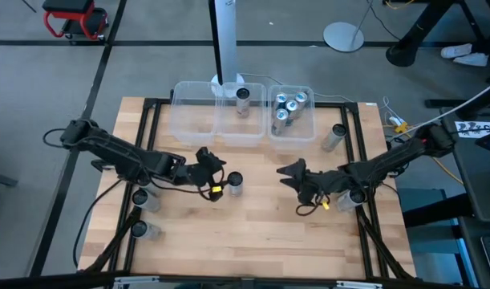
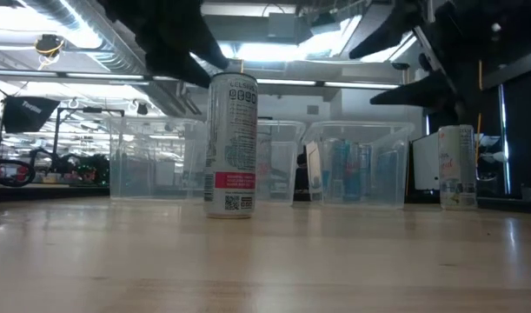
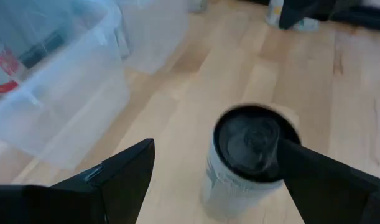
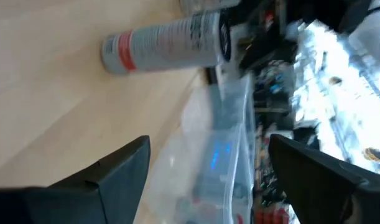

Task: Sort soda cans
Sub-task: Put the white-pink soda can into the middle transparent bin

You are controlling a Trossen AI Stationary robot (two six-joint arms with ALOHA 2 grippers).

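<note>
A dark-topped soda can (image 1: 234,184) (image 3: 252,155) stands upright on the wooden table near its middle. My left gripper (image 1: 216,170) (image 3: 214,144) hovers open just left of it, and one finger overlaps the can's top in the left wrist view. My right gripper (image 1: 286,175) (image 4: 207,144) is open too, right of centre, with nothing between its fingers. Another can (image 1: 334,136) (image 2: 457,165) stands by the right bin. More cans (image 1: 357,197) stand at the table's left (image 1: 144,197) and under the right arm.
Three clear plastic bins line the far edge. The left bin (image 1: 192,120) shows no cans, the middle bin (image 1: 232,132) holds a dark-topped can (image 1: 243,100), and the right bin (image 1: 306,128) holds several blue-topped cans (image 1: 289,108). Bare wood lies toward the near edge.
</note>
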